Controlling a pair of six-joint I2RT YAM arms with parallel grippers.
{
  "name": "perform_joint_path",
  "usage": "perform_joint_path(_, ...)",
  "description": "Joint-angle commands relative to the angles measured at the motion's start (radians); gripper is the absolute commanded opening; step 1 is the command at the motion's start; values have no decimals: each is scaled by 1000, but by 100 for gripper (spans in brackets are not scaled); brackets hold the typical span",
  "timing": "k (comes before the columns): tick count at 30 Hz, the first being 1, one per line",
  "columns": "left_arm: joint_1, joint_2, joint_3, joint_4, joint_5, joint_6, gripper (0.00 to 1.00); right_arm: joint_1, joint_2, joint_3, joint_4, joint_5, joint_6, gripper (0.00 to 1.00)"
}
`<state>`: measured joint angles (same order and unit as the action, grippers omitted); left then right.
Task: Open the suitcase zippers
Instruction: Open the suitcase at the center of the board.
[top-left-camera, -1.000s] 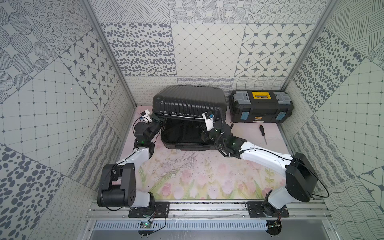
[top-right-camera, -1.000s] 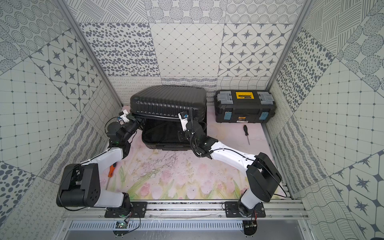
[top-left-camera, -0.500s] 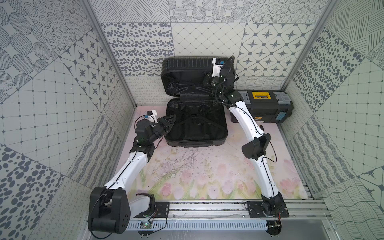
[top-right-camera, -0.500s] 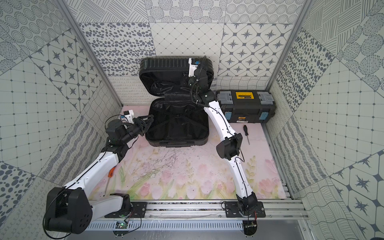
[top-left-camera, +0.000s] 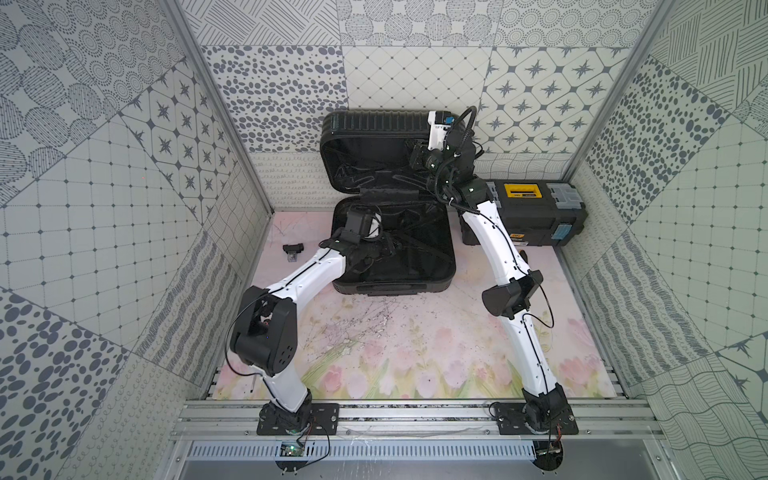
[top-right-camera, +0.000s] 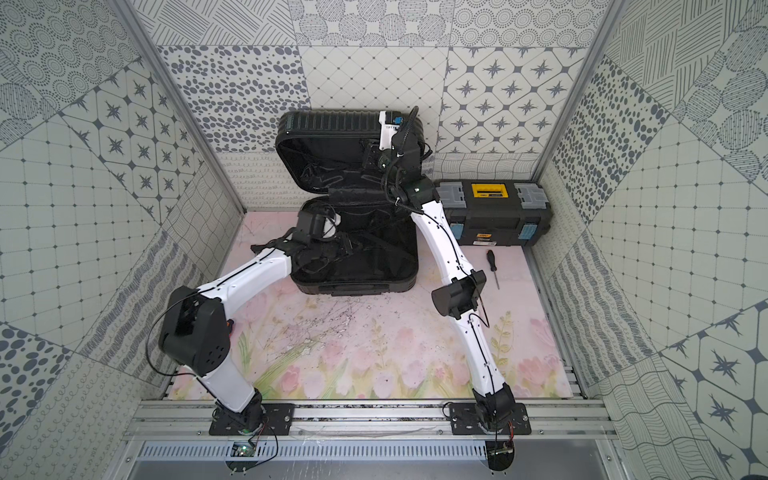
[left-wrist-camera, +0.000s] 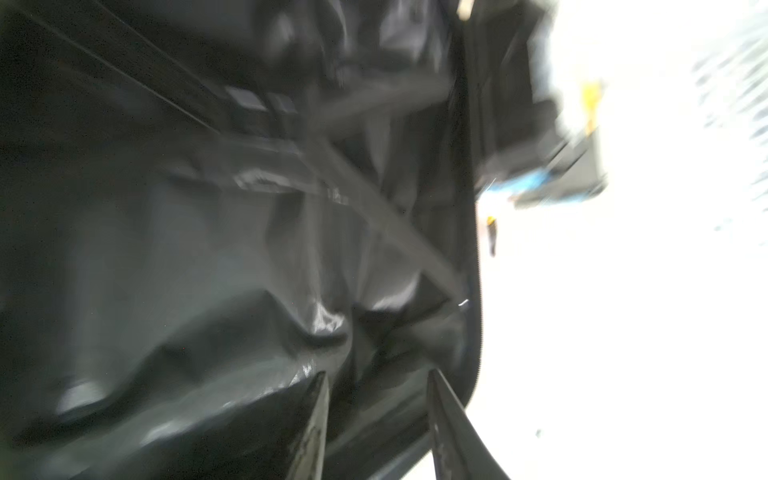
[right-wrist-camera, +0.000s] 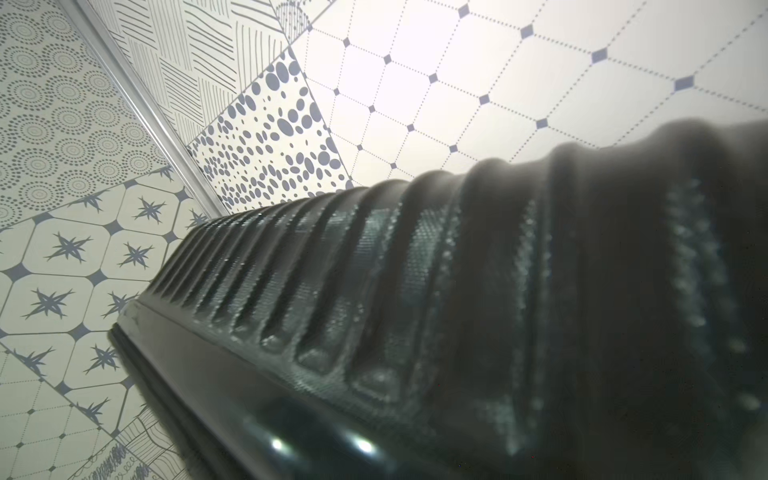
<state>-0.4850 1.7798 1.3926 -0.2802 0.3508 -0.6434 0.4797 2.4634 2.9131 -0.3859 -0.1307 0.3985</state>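
In both top views the suitcase (top-left-camera: 390, 286) lies open at the back of the flowered mat (top-left-camera: 395, 353), its base flat and its lid standing upright against the rear wall, with a black toolbox (top-left-camera: 536, 208) just beside it. The left wrist view, blurred, gives what those views hide: the left gripper (left-wrist-camera: 377, 374) hangs over the black lining inside the base, its jaws spread with nothing between them, and the zippers (left-wrist-camera: 478, 291) run along the base's rim near one finger. The right gripper (top-left-camera: 417, 153) sits high at the lid's inner edge. Its fingers are lost against the black lining, and the right wrist view shows only the lid's ribbed shell close up, so I cannot tell how those jaws stand. A screwdriver (top-right-camera: 492, 266) shows in a top view.
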Motion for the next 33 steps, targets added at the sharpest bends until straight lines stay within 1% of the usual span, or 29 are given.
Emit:
perform_joint_path(1,-128,146,115,-392,-222,313,38,-5,-67,-141,65,-12,31,27)
perform_joint_path(3,-161,166,103,-418,-274,342,38,-5,-86,-173,76,-9,31,27)
perform_joint_path(5,-188,174,85,-443,-299,351,36,-4,-75,-141,47,-11,26,27)
perform_joint_path(9,-238,160,6,-462,-283,358,32,-7,-39,-55,-13,-12,24,28)
perform_joint_path(13,-298,108,-94,-441,-250,327,26,-13,-43,-60,7,-3,29,28)
perform_joint_path(15,-325,72,-147,-416,-215,302,25,-23,-41,-61,17,-2,44,28)
perform_joint_path(16,-336,53,-170,-405,-217,286,25,-27,-39,-60,26,-4,51,28)
perform_joint_path(19,-351,16,-214,-371,-207,247,26,-40,-32,-58,56,-3,67,32)
perform_joint_path(21,-357,5,-220,-358,-187,227,26,-52,-22,-47,83,-16,77,37)
perform_joint_path(23,-368,-7,-223,-353,-215,228,27,-61,-16,-42,113,-52,82,40)
perform_joint_path(27,-367,-7,-226,-336,-274,240,30,-52,-22,-42,147,-134,55,44)
perform_joint_path(31,-357,12,-211,-314,-268,246,30,-41,-49,-52,118,-152,-5,47)
perform_joint_path(33,-356,10,-208,-300,-283,252,29,-41,-65,-55,93,-169,-30,48)
